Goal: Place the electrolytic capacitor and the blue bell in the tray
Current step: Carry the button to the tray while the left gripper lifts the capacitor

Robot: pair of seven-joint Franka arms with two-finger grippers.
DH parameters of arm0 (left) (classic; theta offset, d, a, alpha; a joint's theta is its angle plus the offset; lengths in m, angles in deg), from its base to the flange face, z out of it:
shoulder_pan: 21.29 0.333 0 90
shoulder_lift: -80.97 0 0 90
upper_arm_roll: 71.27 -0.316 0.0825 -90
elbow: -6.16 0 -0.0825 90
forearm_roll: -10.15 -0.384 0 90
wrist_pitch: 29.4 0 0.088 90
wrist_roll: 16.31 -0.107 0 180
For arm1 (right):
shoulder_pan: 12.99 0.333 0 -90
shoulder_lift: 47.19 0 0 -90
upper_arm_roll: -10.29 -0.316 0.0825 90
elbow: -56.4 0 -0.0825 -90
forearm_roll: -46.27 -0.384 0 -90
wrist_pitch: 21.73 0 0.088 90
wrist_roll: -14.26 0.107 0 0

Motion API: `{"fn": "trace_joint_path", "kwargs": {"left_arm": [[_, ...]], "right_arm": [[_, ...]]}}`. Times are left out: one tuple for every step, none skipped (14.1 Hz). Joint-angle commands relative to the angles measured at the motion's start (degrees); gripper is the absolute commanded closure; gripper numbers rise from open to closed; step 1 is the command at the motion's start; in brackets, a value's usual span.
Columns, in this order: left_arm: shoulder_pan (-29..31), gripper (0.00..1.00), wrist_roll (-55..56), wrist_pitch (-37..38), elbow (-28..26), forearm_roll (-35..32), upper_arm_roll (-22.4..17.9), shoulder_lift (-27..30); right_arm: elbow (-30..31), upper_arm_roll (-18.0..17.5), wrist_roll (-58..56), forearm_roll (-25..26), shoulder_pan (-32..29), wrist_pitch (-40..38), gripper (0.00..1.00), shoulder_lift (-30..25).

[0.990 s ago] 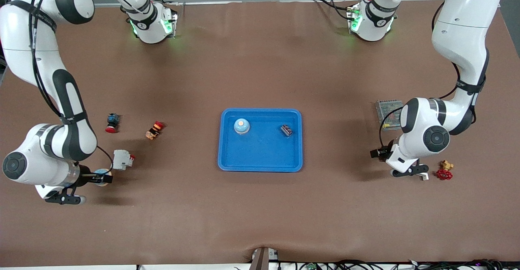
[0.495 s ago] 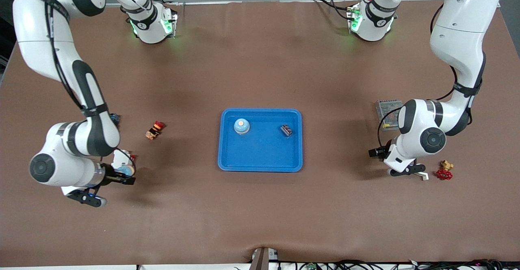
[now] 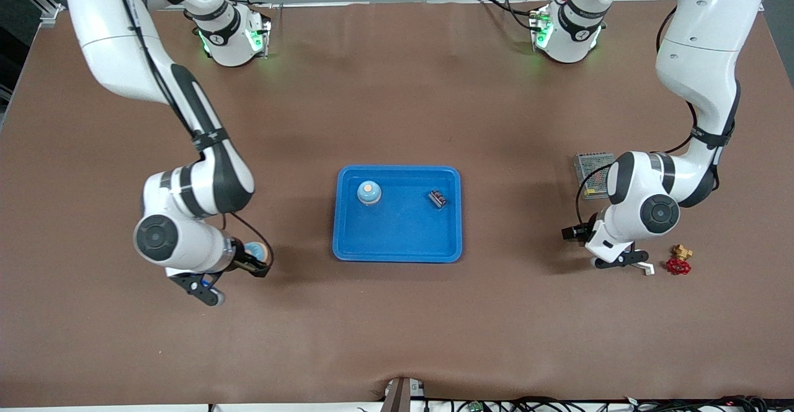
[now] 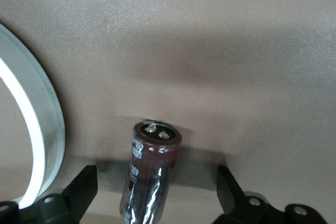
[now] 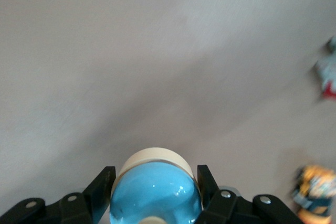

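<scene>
Toward the right arm's end of the counter (image 3: 397, 331), the right tool (image 3: 253, 262) hangs over bare surface beside the tray (image 3: 397, 252), its fingers (image 5: 102, 187) pressed against the sides of a blue bell (image 5: 156, 192) with a cream rim, pinching it. Toward the left arm's end, the left tool (image 3: 623, 262) sits low over the counter just beside a red valve (image 3: 678, 267) with a brass fitting. Its fingers (image 4: 81, 187) are spread wide, and a dark brown capacitor (image 4: 152, 166) sits between them, touched by neither. Farther from the front camera, the blue tray lies at the middle of the counter. Inside it, a second bell (image 3: 369, 193) stands upright near the corner toward the right arm's base, and a second capacitor (image 3: 438, 198) lies on its side near the edge toward the left arm's end, well apart from that bell. Farther still, a grey metal box (image 3: 586, 170) lies partly hidden by the left arm.
</scene>
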Motion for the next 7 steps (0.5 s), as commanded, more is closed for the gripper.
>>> {"fn": "trace_joint_path", "kwargs": {"left_arm": [[-0.02, 0.0, 0.9, -1.43, -1.45, -0.35, 0.03, 0.22], [-0.02, 0.0, 0.9, -1.43, -1.45, -0.44, 0.03, 0.22], [-0.02, 0.01, 0.9, -1.43, -1.45, -0.44, 0.03, 0.22], [-0.11, 0.16, 0.82, -1.43, -1.37, -0.44, 0.03, 0.31], [-0.11, 0.3, 0.81, -1.43, -1.36, -0.44, 0.03, 0.31], [-0.11, 0.43, 0.73, -1.43, -1.19, -0.44, 0.03, 0.31], [-0.2, 0.56, 0.73, -1.43, -1.1, -0.44, 0.03, 0.31]], "right_arm": [[1.02, 0.62, 9.48, -0.73, 4.65, 0.33, 1.0, -1.37], [1.02, 0.62, 12.21, -0.73, 6.31, 0.5, 1.0, -1.37], [1.02, 0.62, 14.68, -0.82, 7.81, 0.85, 1.0, -1.37], [1.11, 0.62, 16.96, -1.78, 9.13, 1.81, 1.0, -1.37], [1.19, 0.62, 18.99, -2.48, 10.8, 2.78, 1.0, -1.28], [1.28, 0.62, 21.18, -2.75, 11.94, 4.18, 1.0, -1.11], [1.37, 0.62, 23.55, -2.75, 13.09, 5.59, 1.0, -0.84]]}}
